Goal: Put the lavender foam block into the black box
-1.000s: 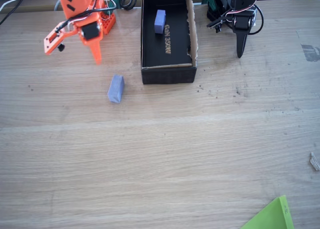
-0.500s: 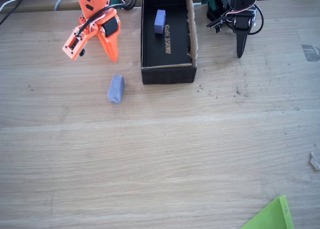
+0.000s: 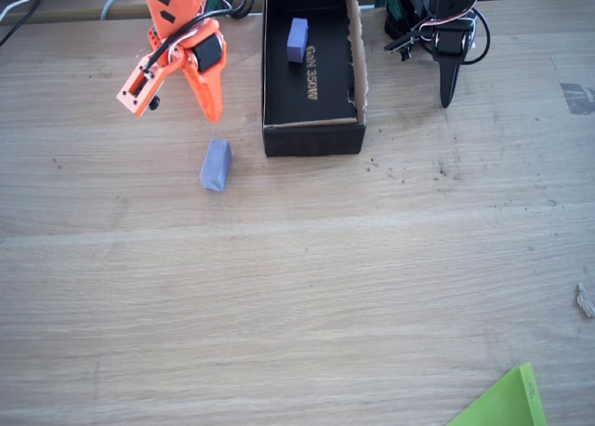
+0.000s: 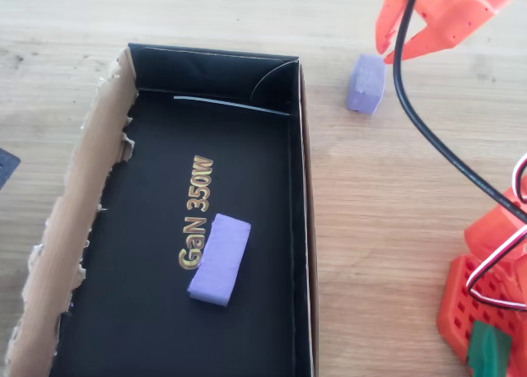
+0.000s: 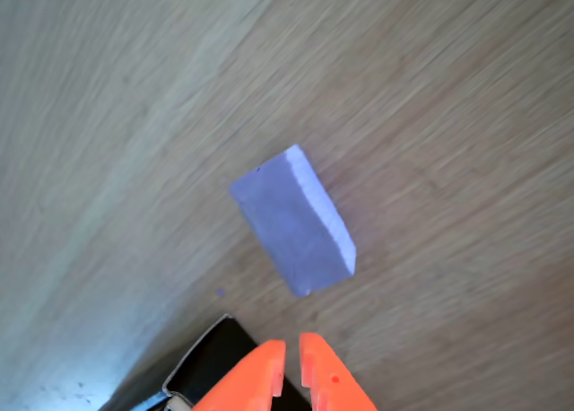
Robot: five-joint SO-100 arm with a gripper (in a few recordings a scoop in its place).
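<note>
Now: 2 matte lavender foam cuboids, 1 black cardboard box.
I see the lavender foam block [image 3: 215,165] on wood-grain table [image 3: 297,286], left of the black box [image 3: 312,138]; twin block [image 3: 297,39] inside; orange gripper [image 5: 289,362] clenched, empty.

Cut-off and blurred parts around the black box

In the wrist view the black box [image 4: 301,229] runs off the bottom edge; in the overhead view its far end leaves the top edge. In the fixed view a corner of it shows beside the orange gripper [image 5: 293,375], whose jaws are cropped below, with the table [image 5: 134,88] blurred
</note>
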